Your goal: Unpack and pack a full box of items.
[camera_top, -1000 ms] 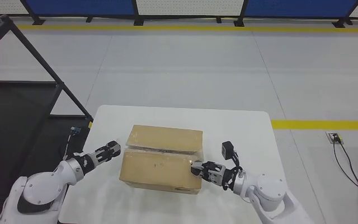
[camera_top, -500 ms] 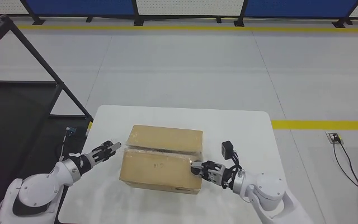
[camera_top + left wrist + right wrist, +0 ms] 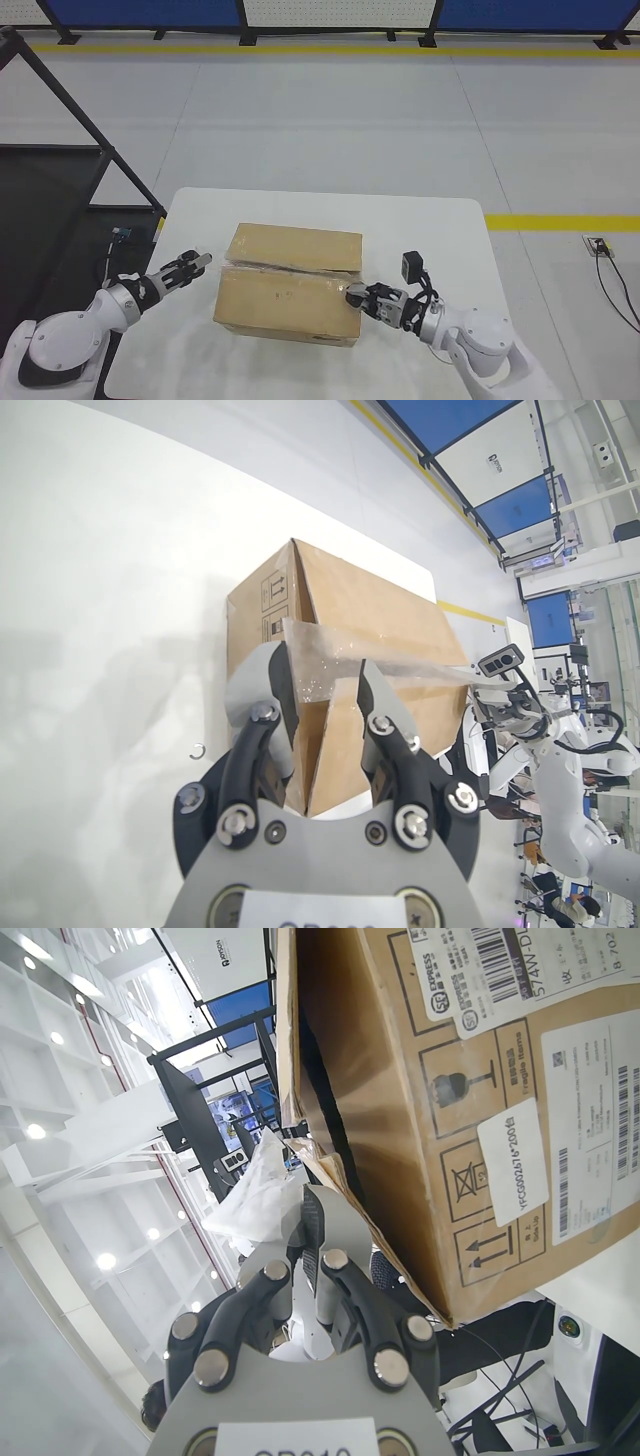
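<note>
A brown cardboard box (image 3: 290,280) lies in the middle of the white table (image 3: 420,230), its top flaps closed with a seam along its length. My left gripper (image 3: 197,262) hovers open just off the box's left end. In the left wrist view a strip of clear tape (image 3: 400,665) lifts off the box (image 3: 350,620), and its near end hangs between my open fingers (image 3: 280,680). My right gripper (image 3: 357,296) sits at the middle of the box's right end, shut on the crumpled far end of the tape (image 3: 255,1198) beside the labelled box side (image 3: 450,1103).
A black metal frame (image 3: 60,200) stands off the table's left side. A small metal ring (image 3: 198,751) lies on the table near the left gripper. Bare tabletop stretches behind the box and to its right.
My left gripper has backed a little away from the box's left end and its fingers have spread. My right gripper has shifted slightly to the right with the tape.
</note>
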Robot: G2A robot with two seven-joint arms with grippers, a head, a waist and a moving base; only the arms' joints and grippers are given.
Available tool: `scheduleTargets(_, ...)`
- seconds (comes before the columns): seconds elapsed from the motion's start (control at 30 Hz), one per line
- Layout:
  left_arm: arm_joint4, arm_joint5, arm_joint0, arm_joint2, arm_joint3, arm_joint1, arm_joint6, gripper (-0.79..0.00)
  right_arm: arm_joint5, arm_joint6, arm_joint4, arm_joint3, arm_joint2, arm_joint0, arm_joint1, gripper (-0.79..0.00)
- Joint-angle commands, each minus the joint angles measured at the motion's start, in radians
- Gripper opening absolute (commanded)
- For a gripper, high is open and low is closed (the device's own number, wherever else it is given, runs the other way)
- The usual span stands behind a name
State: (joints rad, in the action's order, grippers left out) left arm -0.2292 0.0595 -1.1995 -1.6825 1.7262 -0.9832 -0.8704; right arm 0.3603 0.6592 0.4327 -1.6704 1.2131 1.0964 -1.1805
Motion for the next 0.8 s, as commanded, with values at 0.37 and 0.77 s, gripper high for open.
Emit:
scheduleTargets(0.37,0.005,-0.001,0.001,0.0,-0.003,0.008,0.011,-0.486,0.022,-0.013,0.043,0.009,0.018,0.001,0.001,-0.785)
scheduleTargets(0.77,0.012,0.003,-0.002,0.003,-0.001,0.015,0.014,-0.785,0.043,0.007,0.081,-0.005,0.037,0.017,0.006,-0.785)
